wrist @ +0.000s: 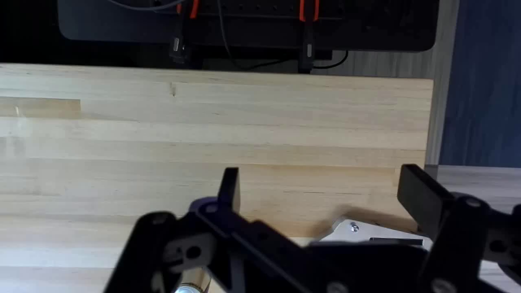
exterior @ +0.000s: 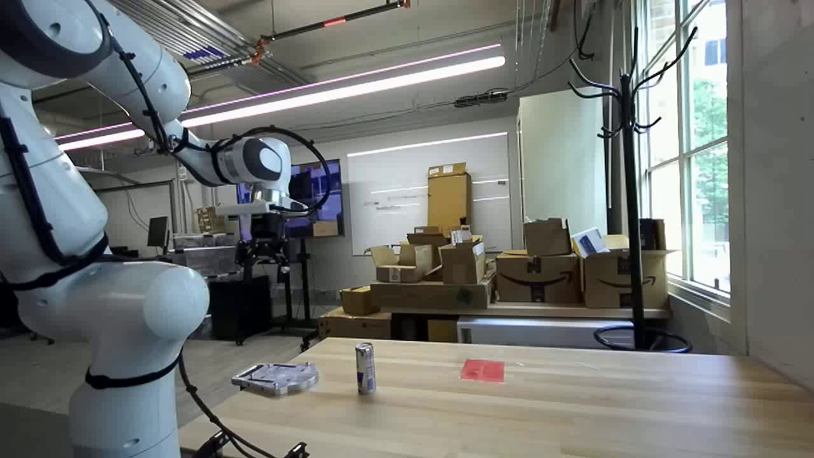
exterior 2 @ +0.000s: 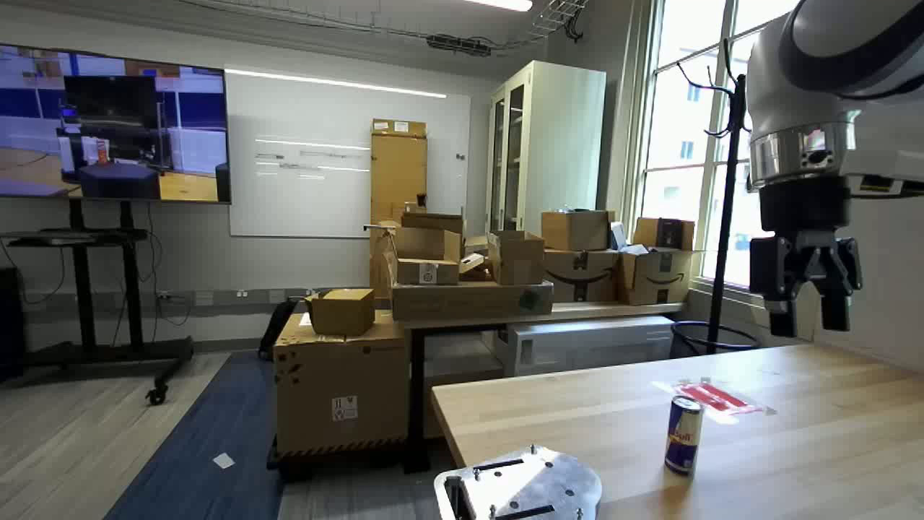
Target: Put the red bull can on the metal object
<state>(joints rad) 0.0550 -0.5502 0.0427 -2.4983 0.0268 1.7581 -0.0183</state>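
Holding the gripper up in the air, high above the level of the bench, with its two fingers spread wide apart. Pointing both downward in an exterior view. Seeing the red bull can standing upright on the wood in both exterior views, in from the bench's left edge and well apart from the gripper. Finding the metal object lying low and flat at that left edge, short of the far left corner, near the can but separate from it. Noticing bolts sticking up from its pale, shiny top. Spotting a flat red piece on the wood, nearer than the can to the bench's far edge. Looking past that far edge at stacked cardboard boxes, and toward the far right corner at a black coat stand rising behind the bench. Viewing from the wrist the pale wood between and beyond the fingers, with part of the metal object showing by the bench's right edge there and a dark surface lying just outside the upper edge.
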